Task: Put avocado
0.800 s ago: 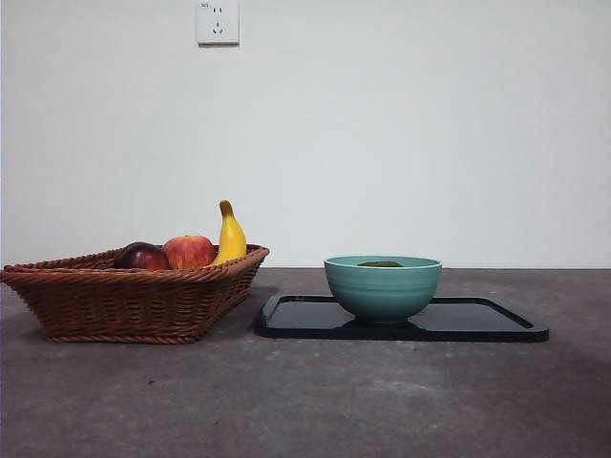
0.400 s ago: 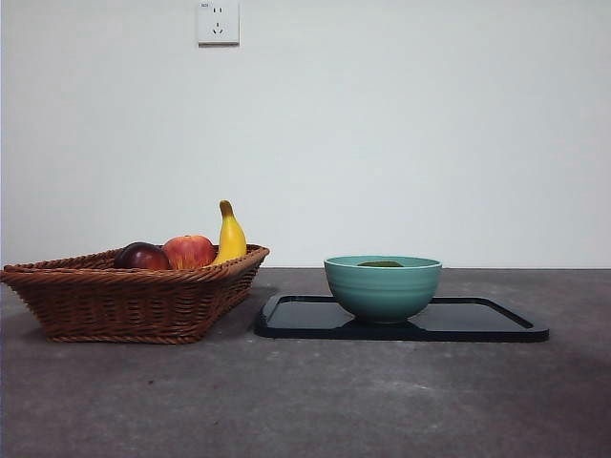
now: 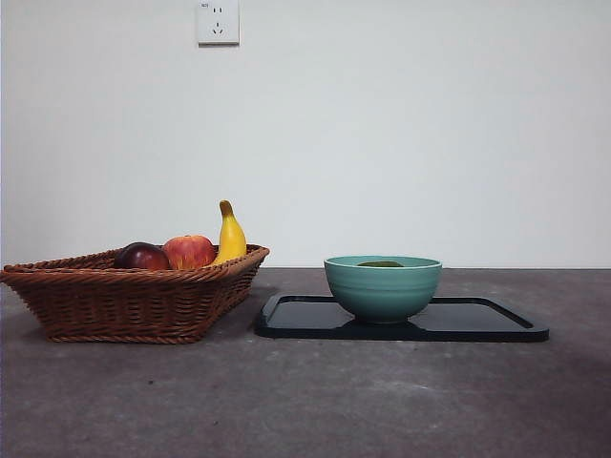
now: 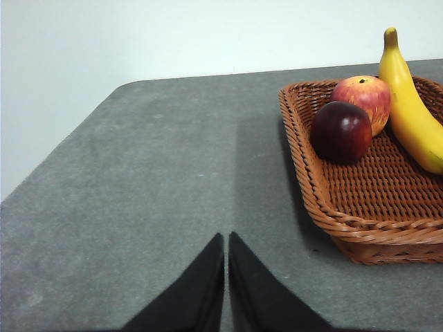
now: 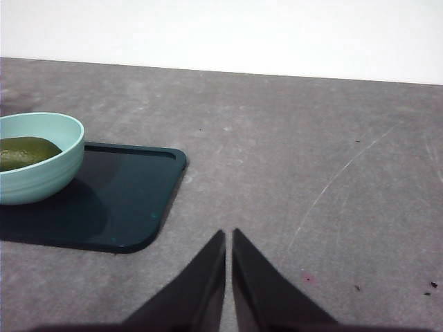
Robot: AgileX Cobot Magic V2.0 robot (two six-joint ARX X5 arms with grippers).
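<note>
The dark green avocado [image 5: 26, 152] lies inside a teal bowl [image 3: 382, 286]; in the front view only its top [image 3: 380, 263] shows over the rim. The bowl [image 5: 48, 166] stands on a black tray [image 3: 477, 320]. My right gripper [image 5: 228, 238] is shut and empty over bare table, well apart from the tray [image 5: 118, 207]. My left gripper [image 4: 226, 242] is shut and empty over bare table beside the wicker basket [image 4: 332, 214]. Neither arm shows in the front view.
The wicker basket [image 3: 134, 296] stands left of the tray and holds a dark red-purple fruit [image 3: 141, 256], a red apple [image 3: 189, 251] and a banana [image 3: 229, 234]. They also show in the left wrist view: fruit [image 4: 340, 131], apple [image 4: 363, 97], banana [image 4: 412, 104].
</note>
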